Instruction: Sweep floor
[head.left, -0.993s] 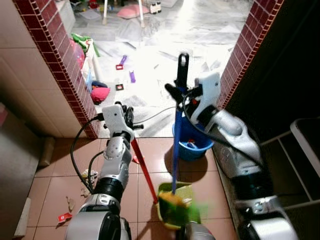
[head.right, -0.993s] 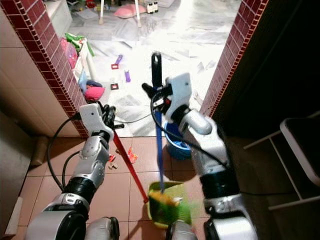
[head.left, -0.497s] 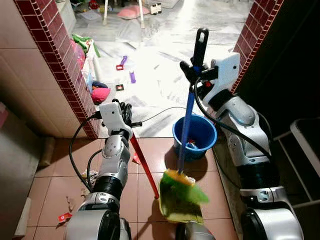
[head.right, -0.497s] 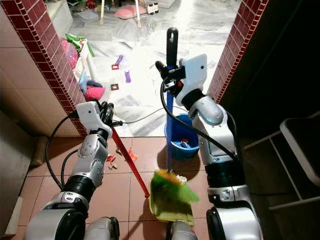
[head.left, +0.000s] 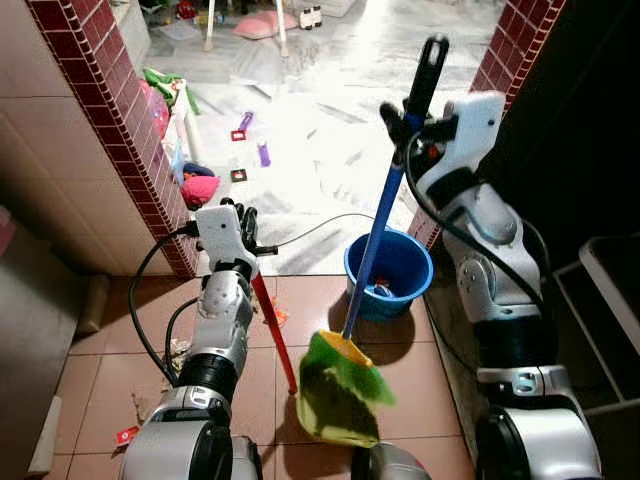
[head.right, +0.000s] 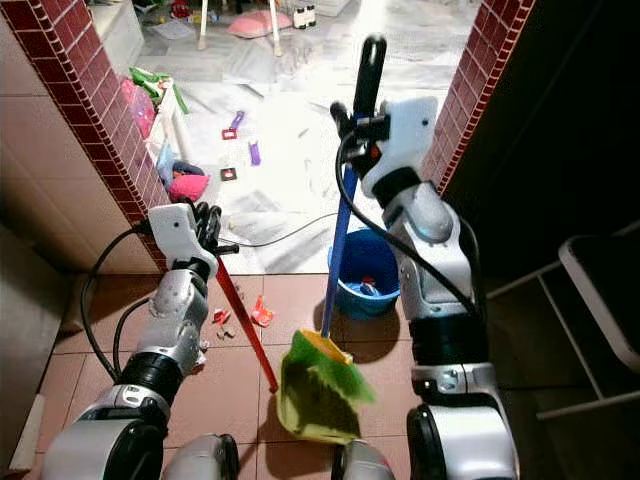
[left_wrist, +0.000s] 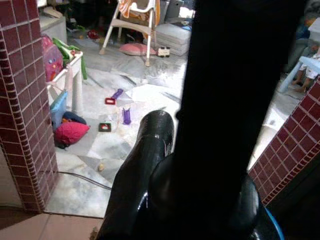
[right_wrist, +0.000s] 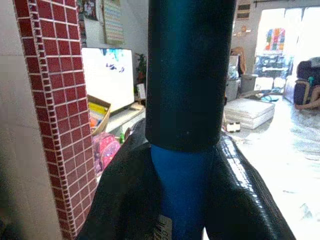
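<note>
From the head views, the raised right gripper (head.left: 412, 118) clamps the tilted blue broom (head.left: 372, 245), its green bristles over the yellow-green dustpan (head.right: 312, 405) on the red tiles, while the bent left gripper (head.left: 243, 225) grips the dustpan's red handle (head.left: 273, 333). Along the left wrist, black fingers (left_wrist: 142, 170) close round a dark shaft. Along the right wrist, fingers (right_wrist: 127, 195) pinch the blue pole.

A thick black handle (left_wrist: 240, 100) rose close to the lens, with one glossy black finger (left_wrist: 142, 170) of the left gripper pressed against its side. Beyond the handle lay a pale marble floor (left_wrist: 150, 95) scattered with small purple and red toys (left_wrist: 117, 97). A red-tiled brick pillar (left_wrist: 22, 100) stood to one side of it, another brick edge (left_wrist: 292, 145) to the other. A white high chair (left_wrist: 137, 17) stood far behind.
</note>
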